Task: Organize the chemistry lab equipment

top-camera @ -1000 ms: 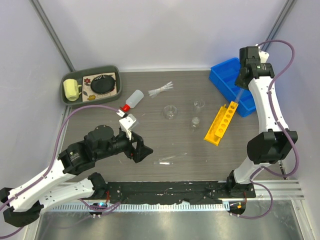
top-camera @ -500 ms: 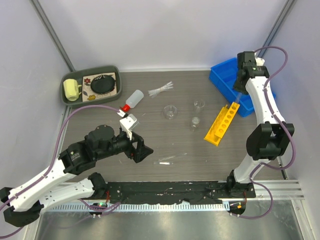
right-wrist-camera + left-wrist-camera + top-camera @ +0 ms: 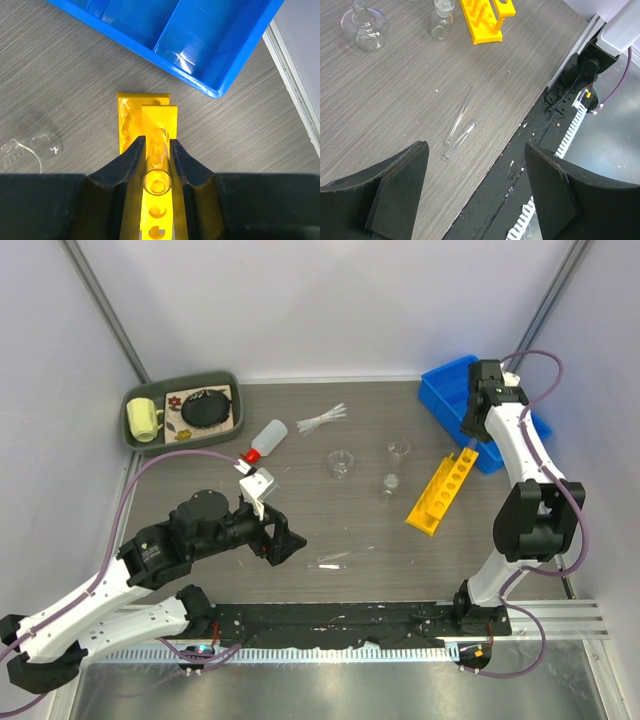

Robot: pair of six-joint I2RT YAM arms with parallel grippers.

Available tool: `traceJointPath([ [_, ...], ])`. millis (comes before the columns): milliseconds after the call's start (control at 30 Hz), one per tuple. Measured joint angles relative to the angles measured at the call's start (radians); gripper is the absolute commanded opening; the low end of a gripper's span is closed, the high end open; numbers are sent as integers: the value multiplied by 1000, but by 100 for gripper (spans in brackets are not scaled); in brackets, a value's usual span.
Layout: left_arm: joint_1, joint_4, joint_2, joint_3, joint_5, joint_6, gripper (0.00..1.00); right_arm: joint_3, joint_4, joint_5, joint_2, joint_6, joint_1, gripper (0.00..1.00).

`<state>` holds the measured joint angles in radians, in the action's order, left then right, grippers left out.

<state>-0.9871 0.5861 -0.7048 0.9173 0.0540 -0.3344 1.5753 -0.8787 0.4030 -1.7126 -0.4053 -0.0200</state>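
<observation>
Clear test tube [image 3: 157,170] is pinched upright between the fingers of the right gripper [image 3: 155,147], open mouth up, right over the far end of the long yellow rack [image 3: 148,116]. Cannot tell if its bottom sits in a hole. In the top view the rack [image 3: 440,490] lies diagonally on the table [image 3: 330,515], and the right gripper [image 3: 470,443] is at its far end.

Blue bin [image 3: 447,400] sits just beyond that far end, close to the rack; touching or not, cannot tell. A small clear glass beaker, flask and bottle stand left of the rack, apart from it and from each other. 2 thin clear tubes [image 3: 460,134] lie flat on the table in a narrow V, left of the rack's near end and toward the arm bases.

Left gripper [image 3: 476,146] is further left of the rack than the tubes; its jaws are spread wide with nothing between them.

Thin clear pipettes [image 3: 322,420] lie in a small bunch well left of the rack, toward the back. White squeeze bottle with red cap [image 3: 266,437] lies on its side further left. Green tray [image 3: 225,377] is furthest from the rack, in the back left corner, holding a yellow mug [image 3: 143,418] and a round black object [image 3: 207,407].
</observation>
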Motion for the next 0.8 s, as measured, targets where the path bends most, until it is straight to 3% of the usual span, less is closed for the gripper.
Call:
traceJointPath([
  [233,0,0,-1,0,0,0,82,-37,38,-9,16,-12,-8,6],
  [333,0,1,-4,0,0,0,82,-48,51,-10,24,-12,-8,22],
  [367,0,2,-5,0,0,0,82,-54,56,-10,28,-12,-8,41],
  [467,0,2,-9,0,0,0,82,-69,63,-13,37,-13,-9,62],
  [567,0,3,-16,0,0,0,82,-83,60,-23,38,-9,-10,71],
  [800,0,3,-55,0,0,0,80,-80,24,-23,91,10,-10,75],
])
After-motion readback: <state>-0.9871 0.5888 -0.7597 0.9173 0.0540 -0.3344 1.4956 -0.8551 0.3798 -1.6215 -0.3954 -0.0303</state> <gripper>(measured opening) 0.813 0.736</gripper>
